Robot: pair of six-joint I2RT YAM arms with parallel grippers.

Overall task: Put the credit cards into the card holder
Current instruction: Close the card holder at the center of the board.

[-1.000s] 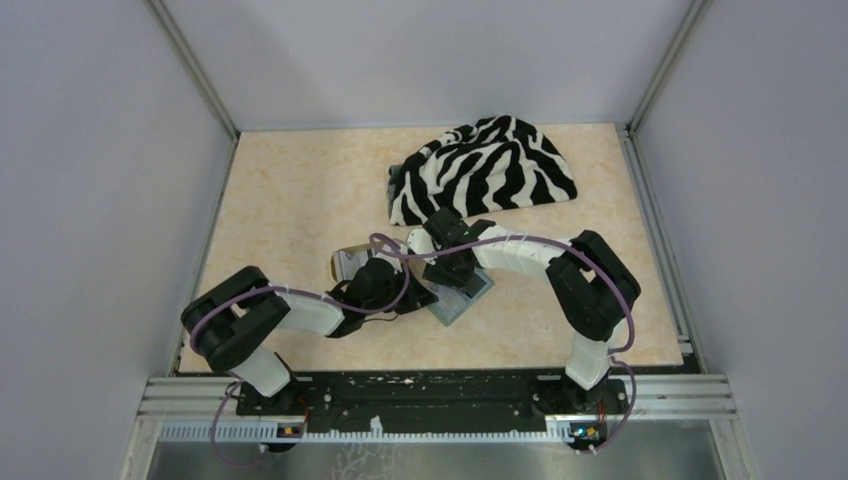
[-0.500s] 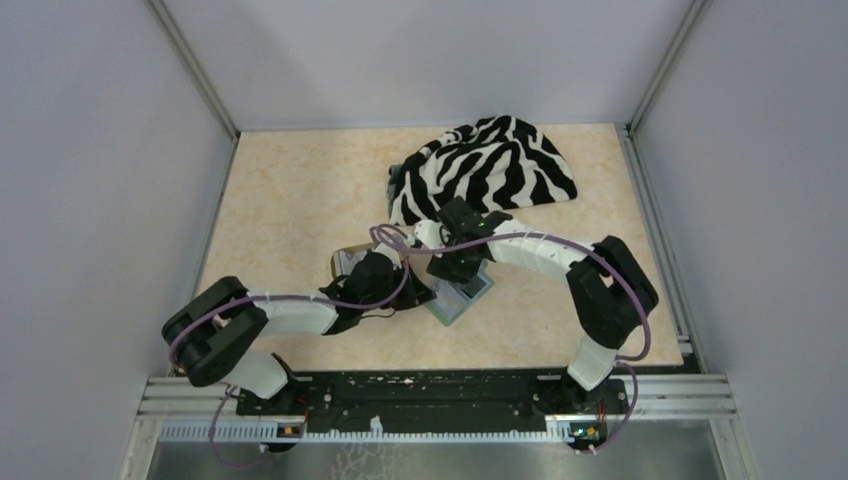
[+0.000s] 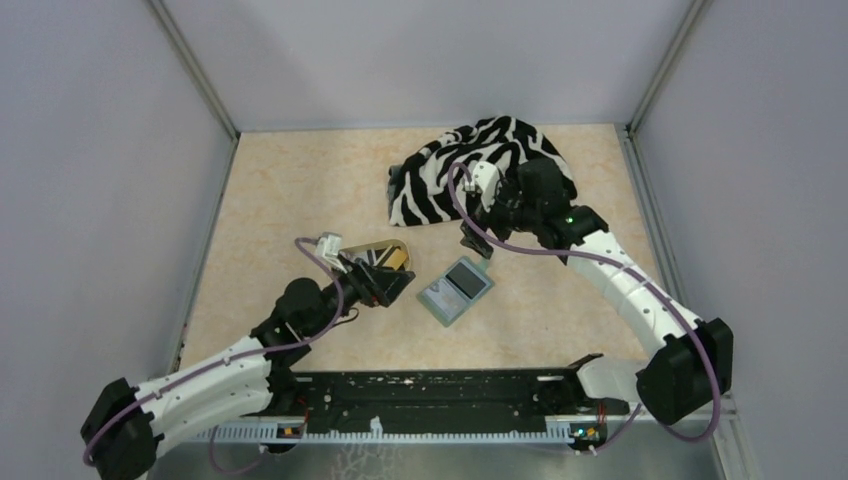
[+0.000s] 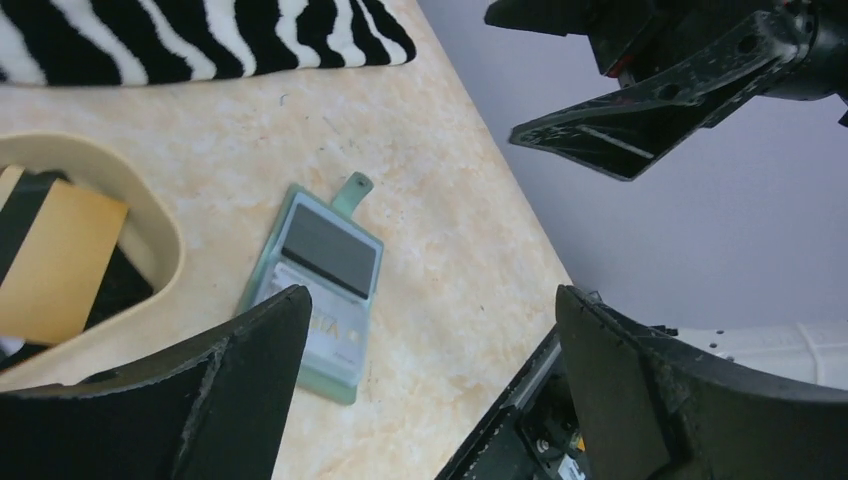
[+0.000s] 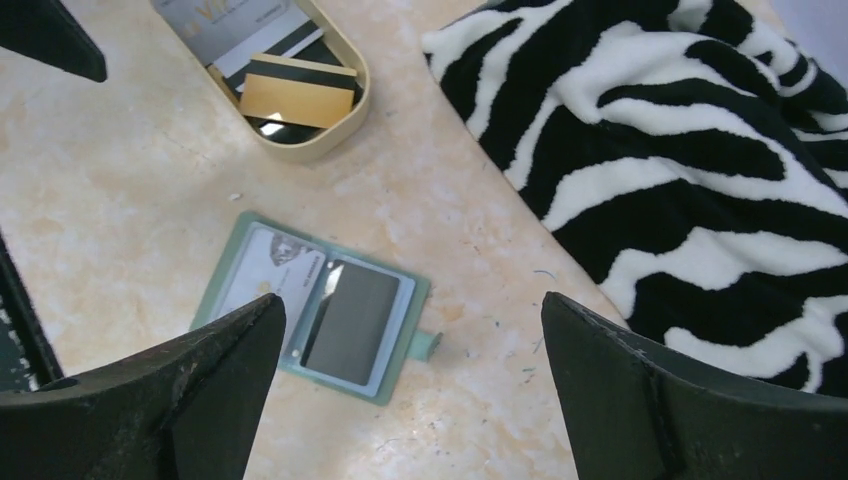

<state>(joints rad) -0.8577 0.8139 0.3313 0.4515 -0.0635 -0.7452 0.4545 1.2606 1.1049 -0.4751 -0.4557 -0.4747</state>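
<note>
The sage-green card holder (image 3: pixel 455 290) lies open and flat on the table, with a pale card in one half and a dark card in the other (image 5: pixel 350 320). More credit cards (image 5: pixel 298 100), yellow-orange and dark striped, lie in the tan oval tray (image 3: pixel 352 246). My left gripper (image 3: pixel 388 284) hovers open beside the tray, left of the card holder (image 4: pixel 318 285), with nothing between its fingers. My right gripper (image 3: pixel 477 240) hangs open above the table behind the holder, near the cloth's edge, also empty.
A zebra-striped cloth (image 3: pixel 490 170) is bunched at the back right (image 5: pixel 680 150). Grey walls with metal rails enclose the table on three sides. The black base rail (image 3: pixel 430 390) runs along the near edge.
Both grippers have left the card holder and opened wide. The left arm rose and shifted slightly left; the right arm lifted away toward the cloth. The holder now lies uncovered.
</note>
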